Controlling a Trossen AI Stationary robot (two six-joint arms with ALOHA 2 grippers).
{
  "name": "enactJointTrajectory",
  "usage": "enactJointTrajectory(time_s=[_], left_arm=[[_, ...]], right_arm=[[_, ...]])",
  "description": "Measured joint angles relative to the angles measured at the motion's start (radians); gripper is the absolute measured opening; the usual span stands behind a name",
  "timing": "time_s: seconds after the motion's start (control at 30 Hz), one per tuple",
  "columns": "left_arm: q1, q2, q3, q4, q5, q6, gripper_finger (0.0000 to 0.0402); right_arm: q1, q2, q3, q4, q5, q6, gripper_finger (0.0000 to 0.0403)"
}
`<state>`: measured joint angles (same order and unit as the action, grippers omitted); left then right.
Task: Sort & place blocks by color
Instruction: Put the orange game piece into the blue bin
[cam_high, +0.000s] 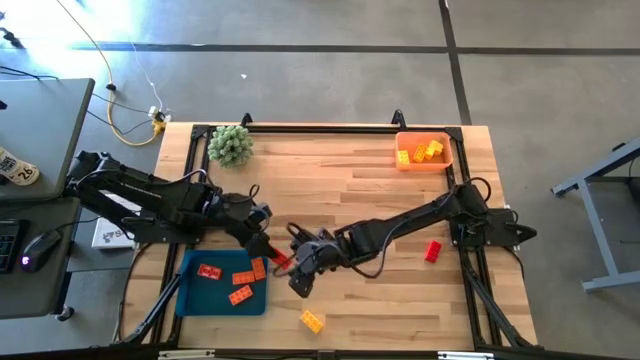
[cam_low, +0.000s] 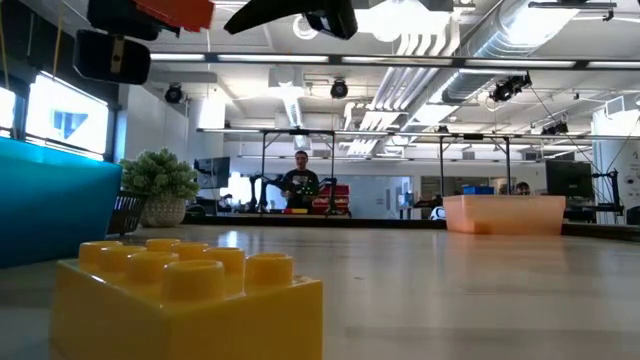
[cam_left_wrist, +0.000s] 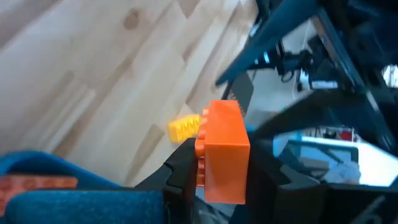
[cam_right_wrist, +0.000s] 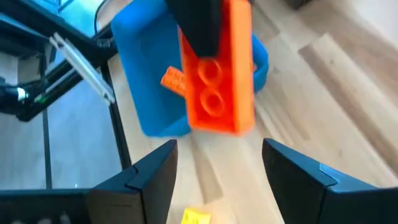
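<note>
Above wooden table, left fingers clamp orange brick.

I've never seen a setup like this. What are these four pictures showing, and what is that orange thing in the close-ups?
This is a robot with two dark jointed arms working at a pale wooden table. One picture looks straight down on the table, one looks level across its top, and the two close-ups come from cameras on each arm's wrist. The left arm's tool is shut on a small orange-red studded plastic brick, held near a blue tray that already contains other orange-red bricks. The right arm's tool hangs open just beside the held brick, gripping nothing. An orange bin at the far corner holds yellow bricks. One yellow brick and one red brick lie loose on the table, and a green potted plant sits at the back.
</note>
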<state>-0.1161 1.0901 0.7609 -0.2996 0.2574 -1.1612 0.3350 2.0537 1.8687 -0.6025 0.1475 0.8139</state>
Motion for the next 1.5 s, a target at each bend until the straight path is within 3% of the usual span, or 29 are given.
enactJointTrajectory(time_s=[0.4,0.77,1.17,1.5], left_arm=[[-0.217,0.0,0.0,-0.165,-0.003,-0.084,0.0075],[-0.387,0.0,0.0,-0.423,-0.089,-0.231,0.0076],[-0.429,0.0,0.0,-0.515,-0.138,-0.306,0.011],[-0.429,0.0,0.0,-0.572,-0.138,-0.313,0.0132]], right_arm=[[0.082,0.0,0.0,-0.115,0.009,0.202,0.0223],[0.132,0.014,0.0,-0.112,0.05,0.263,0.0224],[0.149,0.145,0.0,-0.009,-0.051,0.288,0.0224],[0.155,0.161,0.0,-0.023,-0.074,0.281,0.0224]])
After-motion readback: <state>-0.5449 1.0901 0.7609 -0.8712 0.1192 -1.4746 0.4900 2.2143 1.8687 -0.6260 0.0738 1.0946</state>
